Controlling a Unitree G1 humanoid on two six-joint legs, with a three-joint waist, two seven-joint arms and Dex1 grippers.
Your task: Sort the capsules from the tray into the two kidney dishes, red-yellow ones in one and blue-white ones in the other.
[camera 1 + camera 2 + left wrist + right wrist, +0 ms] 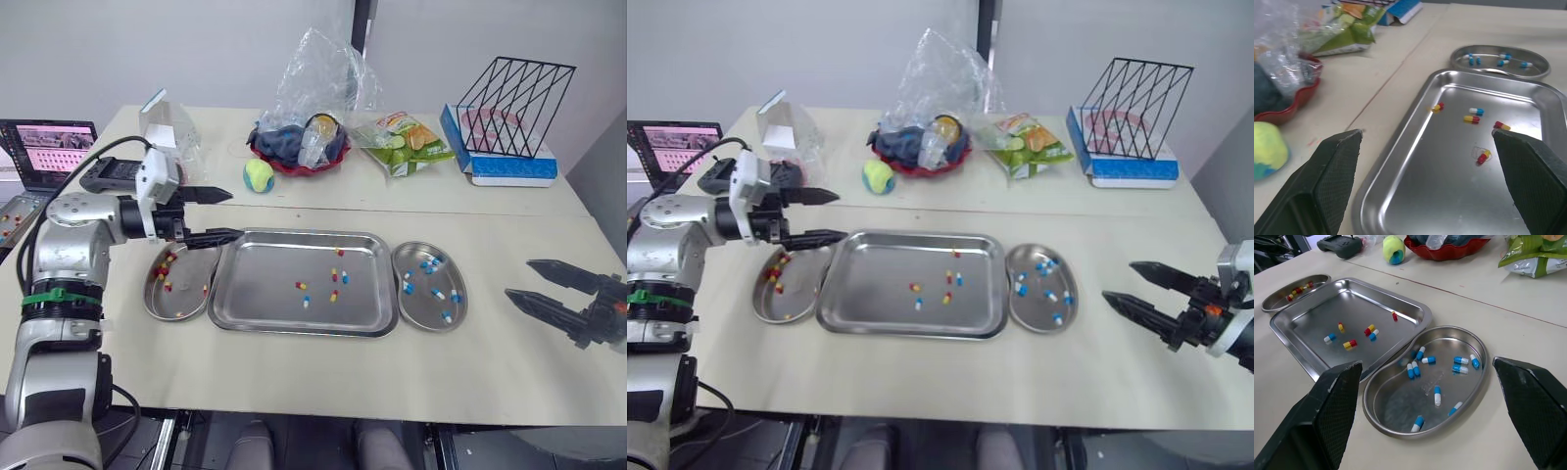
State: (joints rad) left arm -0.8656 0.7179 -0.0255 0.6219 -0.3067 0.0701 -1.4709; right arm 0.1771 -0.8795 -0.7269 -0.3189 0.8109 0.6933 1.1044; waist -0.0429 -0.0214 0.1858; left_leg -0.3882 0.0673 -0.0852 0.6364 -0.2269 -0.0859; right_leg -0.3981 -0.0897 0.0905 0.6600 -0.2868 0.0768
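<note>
A steel tray lies mid-table holding several loose capsules, red-yellow and blue-white. The kidney dish on its left holds red-yellow capsules. The kidney dish on its right holds blue-white capsules. My left gripper hovers open and empty over the far end of the left dish, by the tray's left rim. My right gripper stands open and empty on the table side to the right of the right dish, a little apart from it.
Behind the tray are a tennis ball, a red bowl under a plastic bag, a snack packet and a wire rack on a blue box. A laptop and a black device sit at far left.
</note>
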